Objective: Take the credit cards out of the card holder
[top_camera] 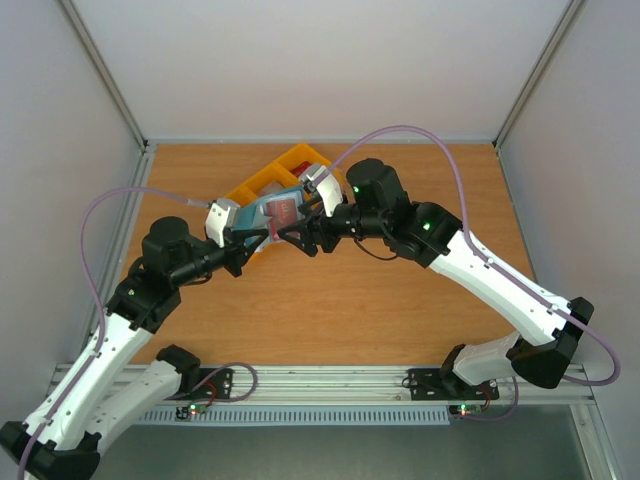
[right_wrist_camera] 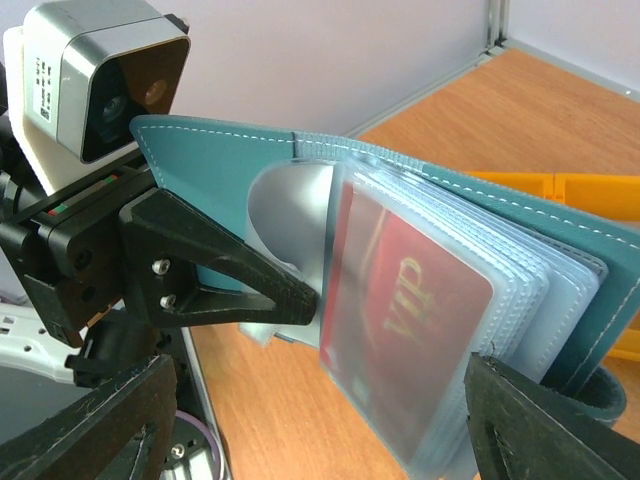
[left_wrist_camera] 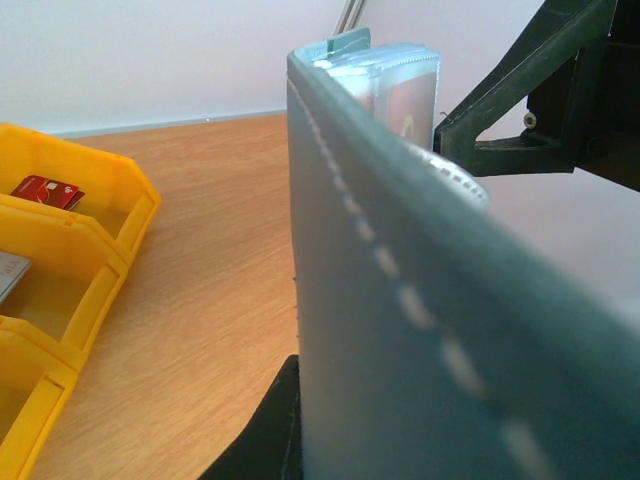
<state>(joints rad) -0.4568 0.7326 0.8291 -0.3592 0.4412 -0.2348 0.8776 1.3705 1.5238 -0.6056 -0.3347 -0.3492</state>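
Note:
The dusty-blue card holder (top_camera: 262,213) is held open above the table between both arms. My left gripper (top_camera: 248,236) is shut on its left cover; one of its fingers (left_wrist_camera: 262,435) shows beside the cover (left_wrist_camera: 400,330), and another (right_wrist_camera: 225,280) presses the inside. A red card marked VIP (right_wrist_camera: 420,325) sits in a clear sleeve of the holder (right_wrist_camera: 230,170), also seen from above (top_camera: 288,210). My right gripper (right_wrist_camera: 320,430) is open, its fingers (right_wrist_camera: 90,420) wide either side of the sleeve stack, not touching it. I cannot pick out a teal-green card.
Yellow plastic bins (top_camera: 262,181) stand behind the holder, also in the left wrist view (left_wrist_camera: 95,250) and right wrist view (right_wrist_camera: 590,190). One compartment holds a red card (left_wrist_camera: 45,190), the adjoining one a greyish-white card (left_wrist_camera: 8,275). The right gripper's finger (left_wrist_camera: 520,100) sits close to the holder.

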